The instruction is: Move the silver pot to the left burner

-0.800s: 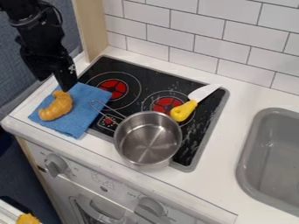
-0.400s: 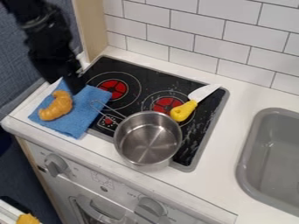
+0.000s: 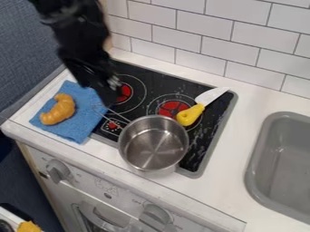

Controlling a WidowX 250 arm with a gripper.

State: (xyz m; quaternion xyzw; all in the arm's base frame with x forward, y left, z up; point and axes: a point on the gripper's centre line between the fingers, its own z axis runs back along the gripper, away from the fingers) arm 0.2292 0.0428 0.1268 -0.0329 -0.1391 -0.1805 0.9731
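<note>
The black gripper point(image 3: 106, 93) hangs over the left part of the stove, above the edge of the blue cloth and close to the pot's handle. The silver pot point(image 3: 153, 144) stands upright and looks empty, on the front right part of the stove and partly over its front edge. Its wire handle point(image 3: 112, 113) points to the upper left, towards the cloth. The left burner point(image 3: 123, 92) is a red disc in white rings, partly hidden behind the gripper.
A croissant point(image 3: 59, 110) lies on the blue cloth point(image 3: 77, 130) at the left. A knife with a yellow handle point(image 3: 191, 114) rests across the right burner point(image 3: 171, 108), behind the pot. To the right is a grey sink point(image 3: 284, 163); a tiled wall point(image 3: 181, 38) runs along the back.
The arm and gripper have moved right, from above the cloth beside the croissant to near the pot's handle. The pot, knife, cloth and croissant have stayed where they were.
</note>
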